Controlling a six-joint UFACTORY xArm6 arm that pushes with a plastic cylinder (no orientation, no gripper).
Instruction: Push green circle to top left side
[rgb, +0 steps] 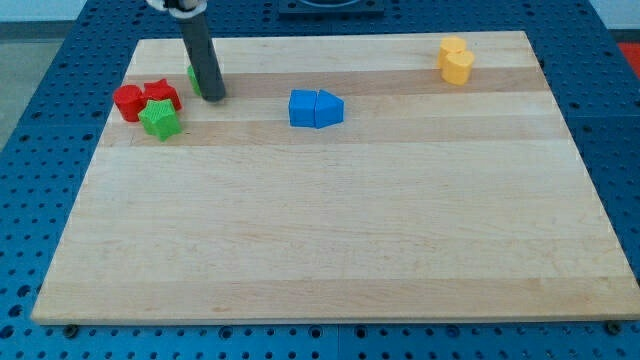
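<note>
The green circle (193, 79) sits near the board's top left and is mostly hidden behind my dark rod; only its left edge shows. My tip (214, 97) rests on the board right against the circle's right side. A green star (160, 120) lies to the lower left of the circle. A red circle (127, 102) and a red star (162, 95) touch it just above.
Two blue blocks (316, 108) lie side by side at the top middle. Two yellow blocks (456, 60) sit at the top right. The wooden board (330, 230) lies on a blue perforated table.
</note>
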